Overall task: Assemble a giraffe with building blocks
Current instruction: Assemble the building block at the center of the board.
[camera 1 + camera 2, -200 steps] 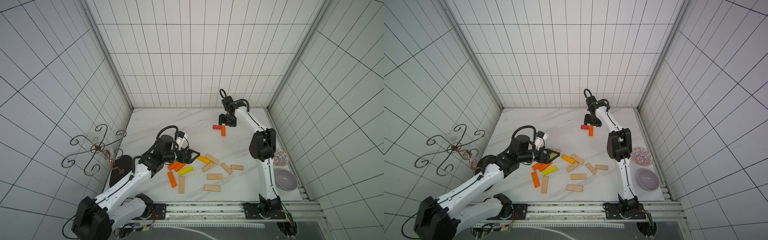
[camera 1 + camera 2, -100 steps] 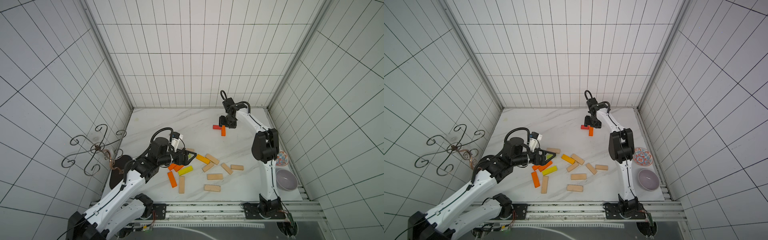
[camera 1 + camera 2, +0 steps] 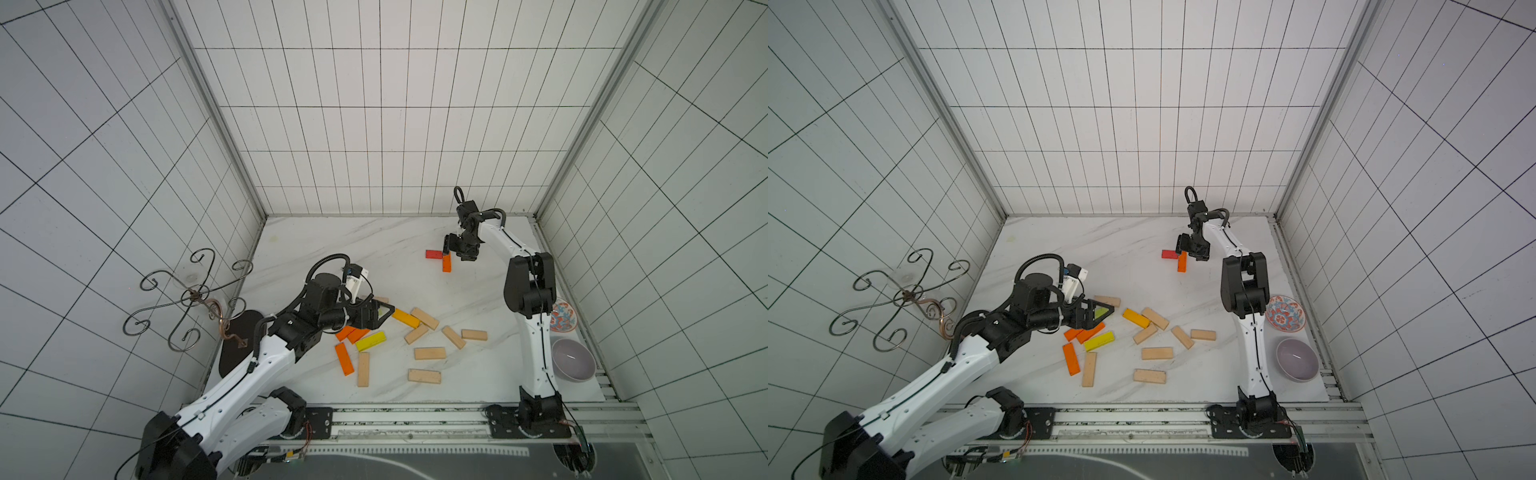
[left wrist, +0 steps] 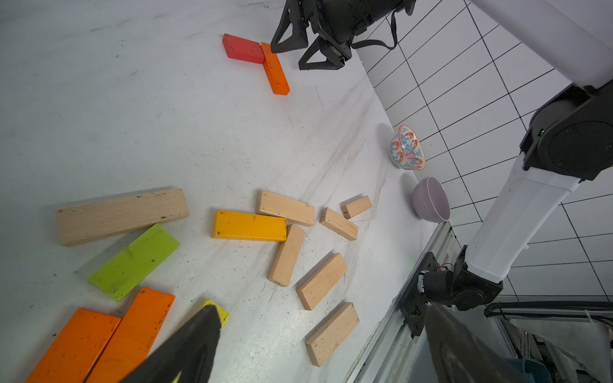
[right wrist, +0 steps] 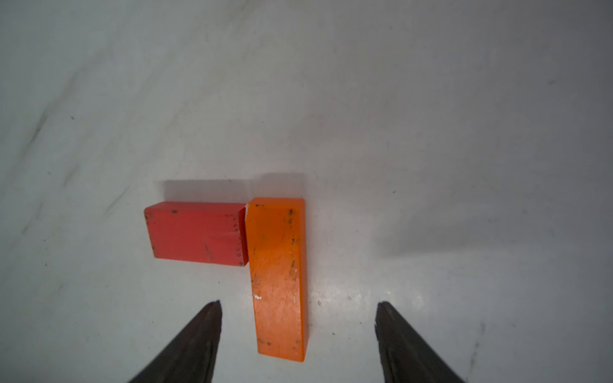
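Wood, rigid and light, likely paint-slick: pinch across narrow sides. Orange block (image 5: 278,278) abuts red block (image 5: 197,232) near the table's (image 3: 332,249) far edge, below the right end effector (image 5: 297,305), jaws parted; left end effector (image 3: 380,312) gapes empty.

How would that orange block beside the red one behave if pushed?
The orange block looks like stiff painted wood, so it probably won't bend. Lying flat and square-edged, it should slide, not roll. It touches the red block, so may nudge it.
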